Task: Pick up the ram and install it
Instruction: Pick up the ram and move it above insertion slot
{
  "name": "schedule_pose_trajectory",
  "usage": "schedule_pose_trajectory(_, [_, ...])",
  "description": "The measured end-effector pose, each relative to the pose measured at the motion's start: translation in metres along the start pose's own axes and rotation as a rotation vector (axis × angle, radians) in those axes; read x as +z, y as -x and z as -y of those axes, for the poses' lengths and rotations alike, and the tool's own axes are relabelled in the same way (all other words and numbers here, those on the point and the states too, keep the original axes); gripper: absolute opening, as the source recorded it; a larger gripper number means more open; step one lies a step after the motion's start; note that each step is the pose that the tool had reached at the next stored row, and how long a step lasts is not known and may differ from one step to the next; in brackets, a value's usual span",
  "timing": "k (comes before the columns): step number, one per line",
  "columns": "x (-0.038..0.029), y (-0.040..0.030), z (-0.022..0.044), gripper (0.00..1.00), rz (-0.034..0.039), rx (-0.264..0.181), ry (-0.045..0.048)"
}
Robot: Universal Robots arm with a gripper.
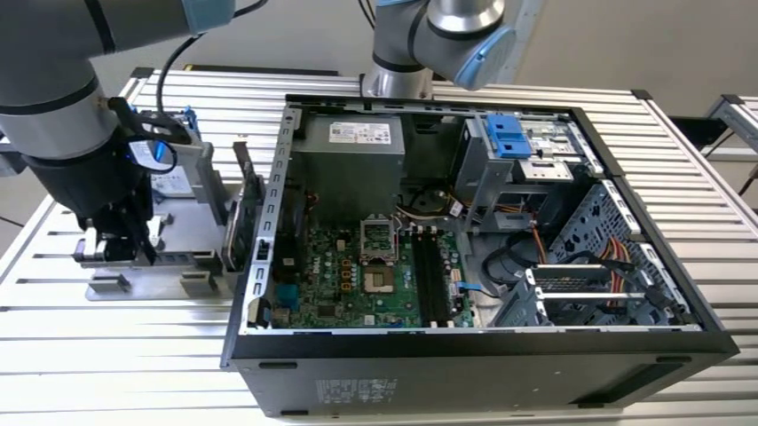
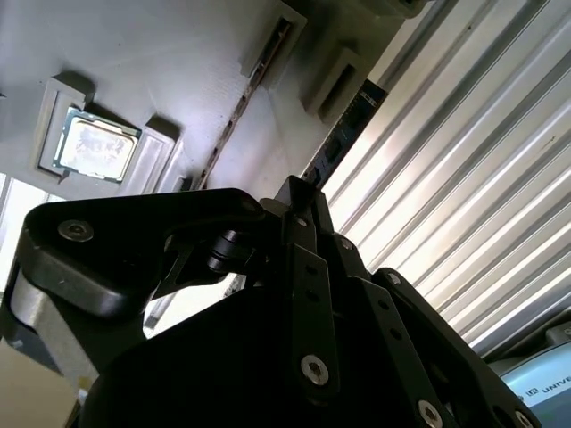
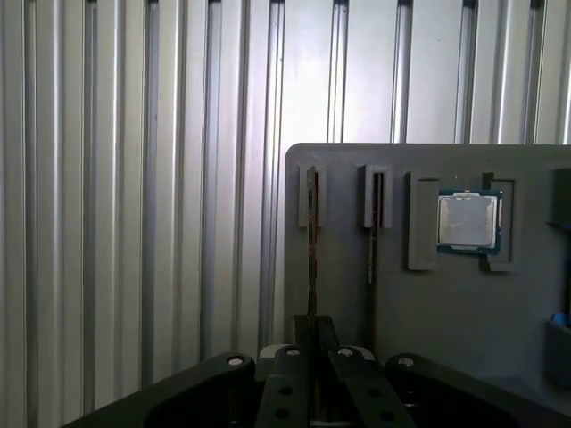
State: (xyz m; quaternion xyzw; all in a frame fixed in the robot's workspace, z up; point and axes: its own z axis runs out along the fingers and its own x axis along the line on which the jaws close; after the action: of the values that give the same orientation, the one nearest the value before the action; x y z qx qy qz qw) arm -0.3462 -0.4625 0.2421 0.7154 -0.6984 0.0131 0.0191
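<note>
While edge-up in its gray holder (image 3: pixel 419 312), ram (image 3: pixel 311 241): light, stiff, thin, fragile.
Hold: long top edge, off the chips.
Gripper (image 3: pixel 312 328): clenched on ram.

Bright even light, glare on slatted table (image 2: pixel 464 178), dark shadowed foregrounds

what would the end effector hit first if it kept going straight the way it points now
Most likely the grey holder that the ram stands in: in the first wrist view the end effector lines up with it. The gap between them is unclear.
</note>
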Motion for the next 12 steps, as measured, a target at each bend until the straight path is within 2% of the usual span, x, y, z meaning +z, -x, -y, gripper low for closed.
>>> schedule_pose_trajectory(12, [-0.0131,-0.0006,-0.0001,0.00,-0.0001,0.000,0.0000])
